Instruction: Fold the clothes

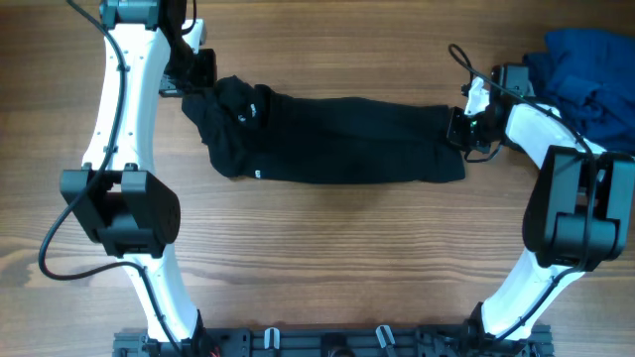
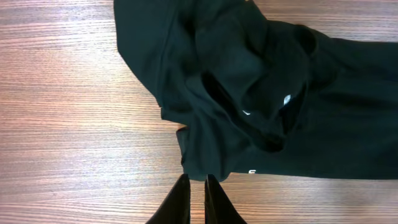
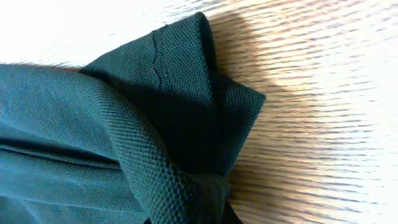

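Overhead view: the clothes (image 1: 337,139), one black garment, lie as a long band across the upper middle of the wooden bench (image 1: 317,258), bunched at the left end and flatter toward the right. The left gripper (image 1: 201,77) sits at the bunched upper-left end, and the right gripper (image 1: 462,127) is at the right edge, probably so that the two arms can work the cloth from opposite ends. A heap of blue garments (image 1: 585,69) lies loose in the upper right corner; no box, basket or other container is in view. Left wrist view: crumpled black fabric with small white marks (image 2: 286,99) fills the upper right of the frame. The left jaws, at bottom centre, are drawn almost together just below the hem, with only a sliver of bench between them and no cloth. Right wrist view: a folded corner of knit fabric fills the left and centre, running down to the bottom edge, where the right jaws appear clamped on it.
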You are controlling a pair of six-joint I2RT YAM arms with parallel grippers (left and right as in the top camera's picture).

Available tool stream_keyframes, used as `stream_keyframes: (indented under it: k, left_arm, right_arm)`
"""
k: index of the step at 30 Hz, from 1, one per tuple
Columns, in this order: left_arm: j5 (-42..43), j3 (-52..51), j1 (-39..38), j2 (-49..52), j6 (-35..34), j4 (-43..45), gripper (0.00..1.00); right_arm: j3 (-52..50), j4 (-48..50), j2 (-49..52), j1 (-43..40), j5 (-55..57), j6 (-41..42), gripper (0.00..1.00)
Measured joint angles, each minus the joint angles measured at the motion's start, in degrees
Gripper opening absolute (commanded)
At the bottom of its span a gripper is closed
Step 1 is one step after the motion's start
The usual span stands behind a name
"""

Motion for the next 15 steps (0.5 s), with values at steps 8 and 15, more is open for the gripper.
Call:
stream_keyframes:
  k: [8,15]
  left_arm:
    - [0.00,0.00,0.00,0.00,0.00,0.00,0.11]
    - [-0.02,0.00,0.00,0.00,0.00,0.00,0.11]
  right_arm:
    - [0.00,-0.33,0.87,-8.48,-5.70,-4.55,0.04]
    - [2.14,-7.21,2.03,-12.13,-8.57,-8.44,0.04]
